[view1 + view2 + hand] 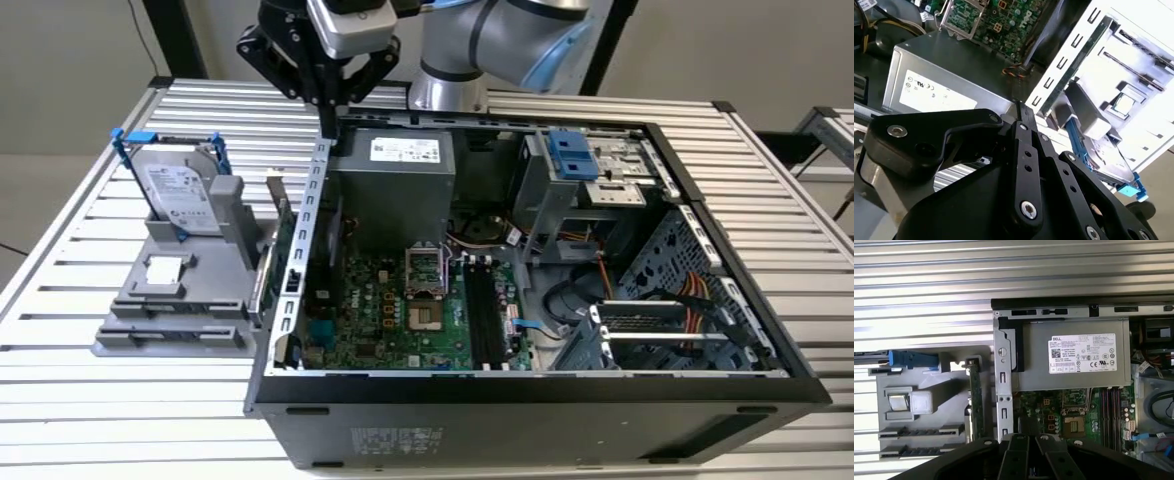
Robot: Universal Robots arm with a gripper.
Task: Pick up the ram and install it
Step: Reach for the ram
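Lying on a ribbed silver metal table (120,400), pale wall behind, an open black computer case (534,420) fills the table's middle. Toward the table's edge on the exterior view's left stands a grey plastic holder (174,300) with a blue-framed silver hard drive (180,190). The black gripper (330,122) hangs over the case's far corner, fingers (1023,130) pressed together, empty. The first wrist view looks down on a white-labelled grey power supply (1074,380). Where the long thin ram is, I cannot tell.

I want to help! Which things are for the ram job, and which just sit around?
For the job: gripper, ram (probably the dark strip in the grey holder), motherboard memory slots.
Just lying about: hard drive, green expansion card.
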